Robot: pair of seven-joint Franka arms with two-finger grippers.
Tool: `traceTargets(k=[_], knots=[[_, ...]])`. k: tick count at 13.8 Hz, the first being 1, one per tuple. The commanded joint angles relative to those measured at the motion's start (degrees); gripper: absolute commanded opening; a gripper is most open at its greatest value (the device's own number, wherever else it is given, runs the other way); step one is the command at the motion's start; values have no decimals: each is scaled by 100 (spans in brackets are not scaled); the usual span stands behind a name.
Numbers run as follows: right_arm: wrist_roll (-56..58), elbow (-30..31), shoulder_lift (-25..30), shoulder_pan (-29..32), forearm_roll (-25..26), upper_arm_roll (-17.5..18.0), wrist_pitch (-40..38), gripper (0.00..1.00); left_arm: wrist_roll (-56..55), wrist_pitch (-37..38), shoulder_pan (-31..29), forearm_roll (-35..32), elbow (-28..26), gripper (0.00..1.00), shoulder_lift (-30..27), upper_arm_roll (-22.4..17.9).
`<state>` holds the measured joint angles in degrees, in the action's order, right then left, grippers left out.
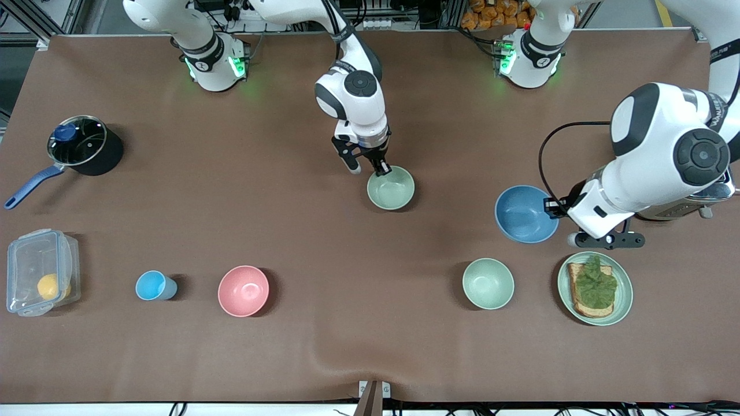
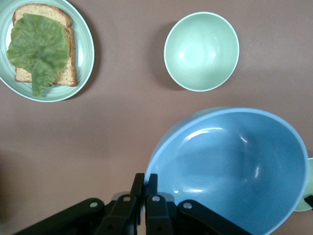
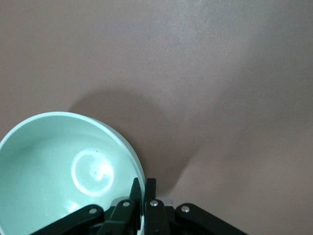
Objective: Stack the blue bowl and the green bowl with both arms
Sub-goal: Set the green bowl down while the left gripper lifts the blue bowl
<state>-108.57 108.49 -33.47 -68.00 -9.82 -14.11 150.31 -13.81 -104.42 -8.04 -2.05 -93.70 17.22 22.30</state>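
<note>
The blue bowl [image 1: 525,213] is hanging in the air toward the left arm's end of the surface [image 1: 370,346], and in the left wrist view it is looking tilted, lifted well clear of the surface, with its rim pinched between the closed fingers of the left gripper [image 2: 145,188]. The green bowl [image 1: 391,187] is resting near the middle of the surface, farther from the front camera than the blue one, and the right gripper [image 3: 143,188] is clamping its rim on the side toward the robots' bases.

So both grasps are looking made, while the stacking itself is not yet done: the two bowls are well apart. What is remaining, by my reading, is bringing one bowl over the other and seating it inside.

A second, mintier green bowl [image 1: 488,283] is lying nearer the front camera than the blue bowl, and beside it a green plate [image 1: 623,303] is carrying toast [image 1: 587,306] with a lettuce leaf [image 1: 595,281], just beside the left gripper. Either could be brushed if the left arm swings low. The stretch of surface between the two held bowls is showing nothing in the way.

Toward the right arm's end, a pink bowl [image 1: 243,290], a light-blue cup [image 1: 153,285], a clear lidded container [image 1: 39,271] and a lidded saucepan [image 1: 81,144] are sitting well apart from the work.
</note>
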Motion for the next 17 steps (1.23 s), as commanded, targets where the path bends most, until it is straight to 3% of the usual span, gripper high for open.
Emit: traceTargets(k=[1, 2, 3, 4, 5, 6, 7, 8, 17], knots=[[-348, -126, -81, -117, 165, -127, 42, 0, -148, -60, 83, 109, -8, 0, -26, 28], [-436, -152, -81, -117, 174, -127, 33, 0, -148, -87, 92, 109, -8, 0, -26, 37], [-445, -170, -81, -109, 174, -127, 25, 6, -148, -104, 92, 117, -16, 0, -26, 55], [-445, -170, -81, -109, 174, -127, 16, 44, -148, -122, 92, 135, -25, 0, -26, 81], [-445, -179, -81, -109, 174, -127, -2, 71, -157, -122, 92, 144, -25, 0, -17, 90], [-445, -170, -81, -109, 174, -127, -10, 79, -166, -122, 92, 144, -25, 0, -8, 90], [-445, -187, -72, -100, 174, -136, -28, 97, -244, -131, 109, 144, -25, 0, 18, 107], [-445, -222, -64, -91, 174, -136, -72, 100, -341, -131, 136, 144, -25, 0, 27, 151], [-305, -337, 376, 313, 95, -408, -1188, 100, -895, -131, 496, 232, -96, 0, 106, 160]])
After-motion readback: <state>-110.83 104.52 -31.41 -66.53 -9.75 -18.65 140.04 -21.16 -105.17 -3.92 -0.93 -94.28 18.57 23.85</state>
